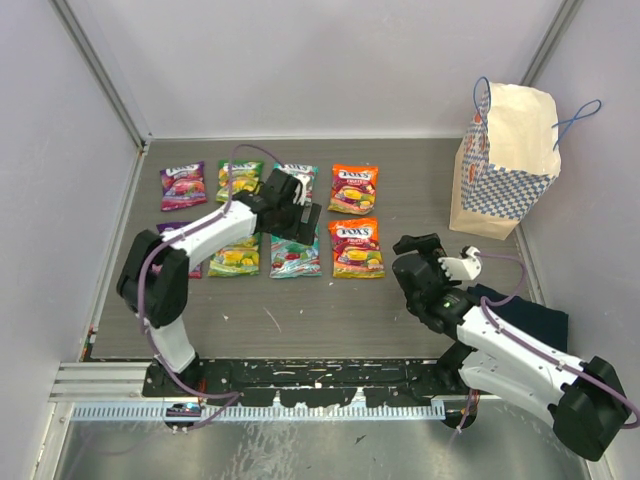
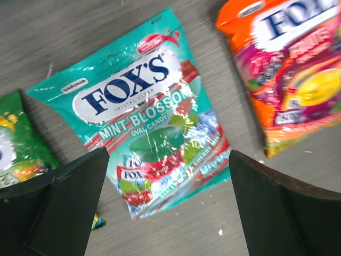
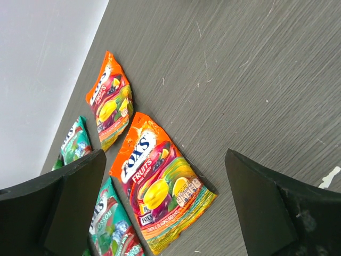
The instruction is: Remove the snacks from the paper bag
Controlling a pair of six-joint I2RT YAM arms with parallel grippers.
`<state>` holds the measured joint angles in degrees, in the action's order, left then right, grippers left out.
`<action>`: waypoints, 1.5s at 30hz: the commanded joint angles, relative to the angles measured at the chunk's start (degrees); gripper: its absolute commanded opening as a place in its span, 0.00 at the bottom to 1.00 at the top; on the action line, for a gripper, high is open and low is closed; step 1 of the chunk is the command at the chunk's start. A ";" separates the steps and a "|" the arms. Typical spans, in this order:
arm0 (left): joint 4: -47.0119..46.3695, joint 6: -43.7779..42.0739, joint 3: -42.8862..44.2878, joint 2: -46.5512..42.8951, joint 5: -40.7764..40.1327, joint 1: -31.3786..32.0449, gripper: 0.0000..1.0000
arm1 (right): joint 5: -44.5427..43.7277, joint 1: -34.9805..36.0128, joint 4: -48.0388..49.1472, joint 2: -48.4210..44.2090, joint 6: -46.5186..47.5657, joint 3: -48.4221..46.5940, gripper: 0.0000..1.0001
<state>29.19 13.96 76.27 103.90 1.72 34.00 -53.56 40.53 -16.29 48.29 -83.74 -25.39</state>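
the snacks (image 1: 354,188) lie out on the desk, flat in two rows across the far-left half, and the paper bag (image 1: 500,160) stands upright in the far right corner, mouth and cord handles up. from here the emptying looks about done.

left hand (image 2: 168,202) hovers over the teal mint packet (image 2: 152,128) in the near row, jaws spread wide either side of it, gripping nothing. right hand (image 3: 165,202) is wide open too and empty, hanging toward the desk's right edge, just to the right of the near orange packet (image 3: 160,186).

handling-wise, these look light and thin, with glossy film that is likely to be slippery and crinkly and loose candy inside that shifts. i'd judge a pinch across the short width, or on a flat sealed end, as the safest hold.

each packet's long axis runs from near edge to far edge, logo end toward the far edge. the teal one sits slightly skewed.
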 commanded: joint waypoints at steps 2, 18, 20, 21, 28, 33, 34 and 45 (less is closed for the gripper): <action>-1.21 0.47 2.47 -12.31 2.78 -1.66 0.98 | -3.13 0.13 3.20 0.88 7.24 -3.18 1.00; -12.15 6.91 -19.39 -44.98 9.96 -32.76 0.98 | 14.61 -0.09 12.88 12.80 56.71 -17.28 1.00; -12.60 6.32 -21.21 -47.65 8.88 -34.05 0.98 | 14.98 -0.18 14.99 10.66 61.07 -16.30 1.00; -12.68 5.94 -21.28 -48.14 8.35 -34.32 0.98 | 14.86 -0.32 16.18 9.65 62.92 -15.57 1.00; -13.73 5.96 -21.84 -46.13 10.88 -34.41 0.98 | 16.14 -1.50 20.27 9.75 68.52 -14.05 1.00; -13.55 5.99 -22.25 -45.73 11.15 -34.36 0.98 | 18.03 -1.81 21.46 10.20 68.23 -13.56 1.00; -13.51 6.04 -22.11 -45.46 11.26 -34.39 0.98 | 18.05 -1.84 21.50 10.16 68.31 -13.55 1.00; -12.96 6.54 -21.84 -44.78 12.18 -34.37 0.98 | 17.90 -1.89 22.47 8.52 68.98 -12.08 1.00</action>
<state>19.11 20.18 54.00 59.29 12.29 -0.12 -35.44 38.87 2.57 58.63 -16.14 -38.13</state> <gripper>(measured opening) 0.979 0.999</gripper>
